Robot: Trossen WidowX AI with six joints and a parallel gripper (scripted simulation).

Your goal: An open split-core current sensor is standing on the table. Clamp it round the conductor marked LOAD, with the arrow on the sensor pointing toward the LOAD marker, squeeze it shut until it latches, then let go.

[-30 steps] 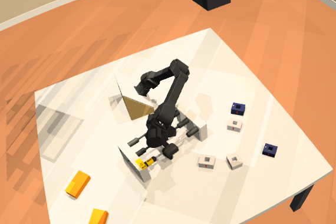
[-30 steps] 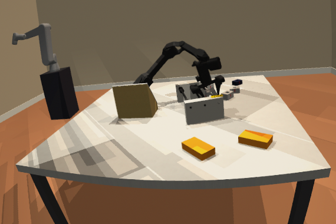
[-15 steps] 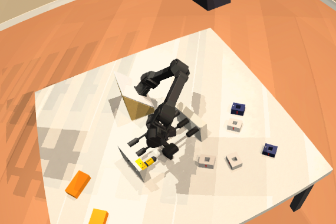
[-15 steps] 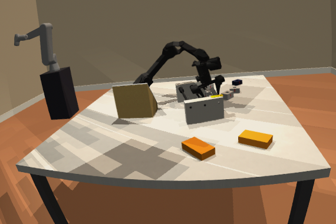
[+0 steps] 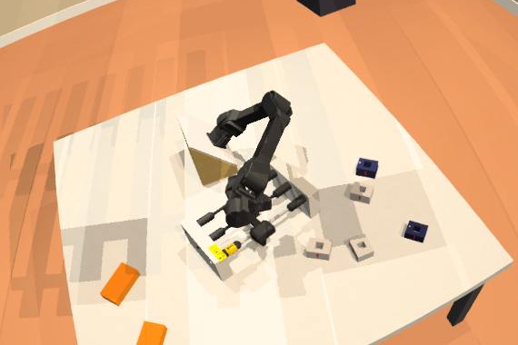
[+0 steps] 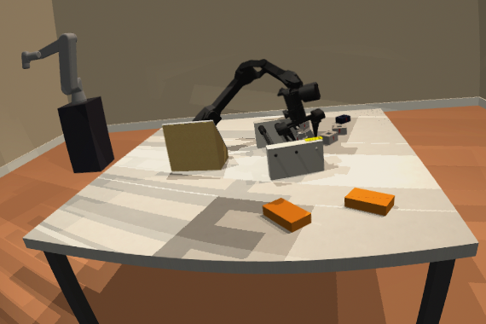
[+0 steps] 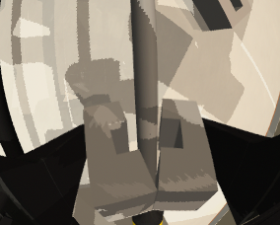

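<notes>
My gripper (image 5: pixel 250 226) (image 6: pixel 305 133) (image 7: pixel 141 126) is shut on the grey split-core sensor (image 7: pixel 184 168), one black finger on each outer side. In the wrist view the sensor's halves stand on both sides of the dark conductor (image 7: pixel 145 59). They meet at the near end, and a gap with the conductor in it shows between them farther up. Whether the latch is caught cannot be told, and the arrow is not visible. The conductor's yellow sleeve (image 5: pixel 231 248) lies beside the yellow label (image 5: pixel 217 252) (image 6: pixel 313 139) on the end plate; its lettering is unreadable.
Two end plates (image 5: pixel 224 270) (image 6: pixel 294 163) bear the parallel rods. A brown wedge-shaped box (image 5: pixel 211 167) (image 6: pixel 192 147) stands beside them. Several grey and navy blocks (image 5: pixel 319 248) (image 5: pixel 366 168) lie at the right. Two orange blocks (image 5: pixel 120 284) (image 6: pixel 369 201) lie on the table (image 5: pixel 104 172).
</notes>
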